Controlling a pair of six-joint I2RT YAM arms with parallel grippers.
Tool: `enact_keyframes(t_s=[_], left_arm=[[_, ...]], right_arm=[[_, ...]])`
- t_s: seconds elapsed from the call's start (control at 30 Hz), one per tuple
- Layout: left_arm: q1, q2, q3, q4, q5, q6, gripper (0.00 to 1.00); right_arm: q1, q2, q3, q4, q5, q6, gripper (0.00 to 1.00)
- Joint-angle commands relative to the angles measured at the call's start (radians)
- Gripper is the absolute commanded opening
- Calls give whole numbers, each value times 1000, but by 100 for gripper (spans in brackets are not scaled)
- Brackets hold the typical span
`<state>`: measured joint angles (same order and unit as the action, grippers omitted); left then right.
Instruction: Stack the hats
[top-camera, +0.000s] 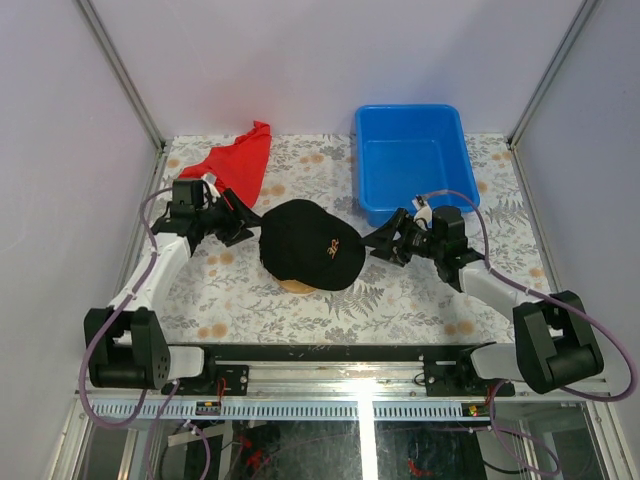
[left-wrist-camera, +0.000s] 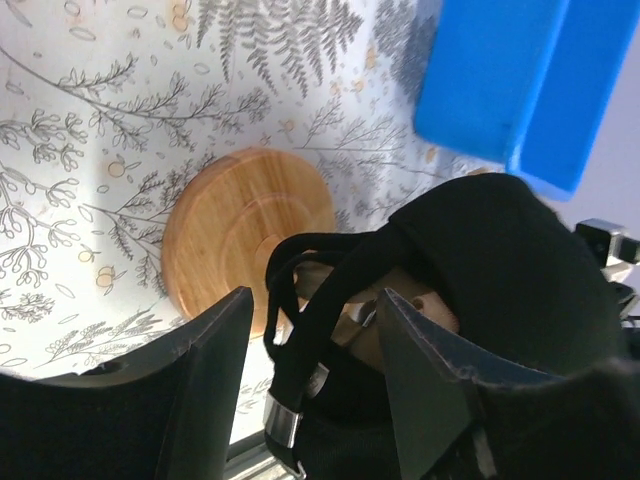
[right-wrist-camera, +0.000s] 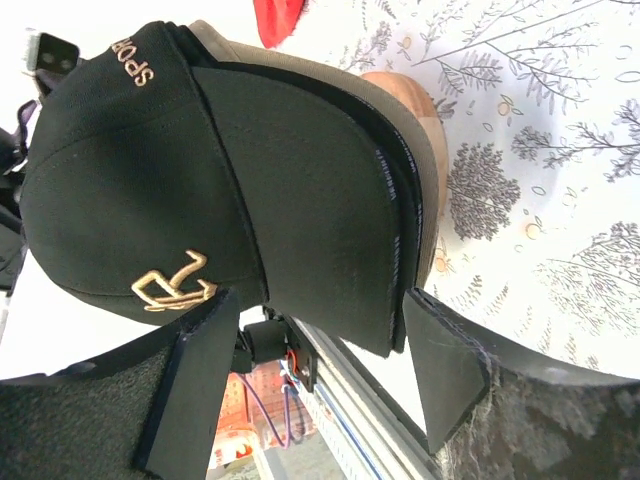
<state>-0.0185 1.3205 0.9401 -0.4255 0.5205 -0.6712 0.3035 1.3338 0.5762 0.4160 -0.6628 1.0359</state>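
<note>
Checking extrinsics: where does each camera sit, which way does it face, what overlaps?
Top external: above, behind the bases, looking down at the table; both arms show, left gripper and right gripper flanking the hat stack.
Left wrist: left of the stack, facing right past the wooden stand toward the blue bin; own fingers at bottom.
Right wrist: right of the stack, facing left toward the red cloth; own fingers at bottom.
Shared: all three see the stack; wrist views from opposite sides.

Floral tbl (top-camera: 430, 300); on it: red cloth (top-camera: 238, 160); blue bin (top-camera: 400, 212); wood stand base (left-wrist-camera: 240, 230) at ctr.
</note>
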Motion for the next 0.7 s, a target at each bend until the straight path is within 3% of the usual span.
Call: enact_keyframes(t_s=[0.0, 0.2, 0.47, 0.53, 0.57, 0.63, 0.67], left_arm=[[17, -60, -16, 112, 31, -48, 52], [100, -150, -46, 54, -17, -26, 52], [164, -190, 81, -161, -320, 49, 59], [186, -187, 107, -178, -365, 49, 61], [197, -185, 116, -181, -373, 41, 63], [212, -187, 119, -165, -370, 12, 96], [214, -193, 118, -153, -372, -17, 100]], right_arm=[[-30, -58, 53, -105, 28, -96, 74], [-116, -108, 59, -204, 18, -169, 77], [-169, -170, 130, -386, 44, -274, 78], [-167, -180, 168, -474, 78, -322, 83], [-168, -187, 192, -521, 105, -353, 89], [-167, -201, 241, -619, 183, -406, 100], [-167, -207, 273, -674, 225, -442, 100]])
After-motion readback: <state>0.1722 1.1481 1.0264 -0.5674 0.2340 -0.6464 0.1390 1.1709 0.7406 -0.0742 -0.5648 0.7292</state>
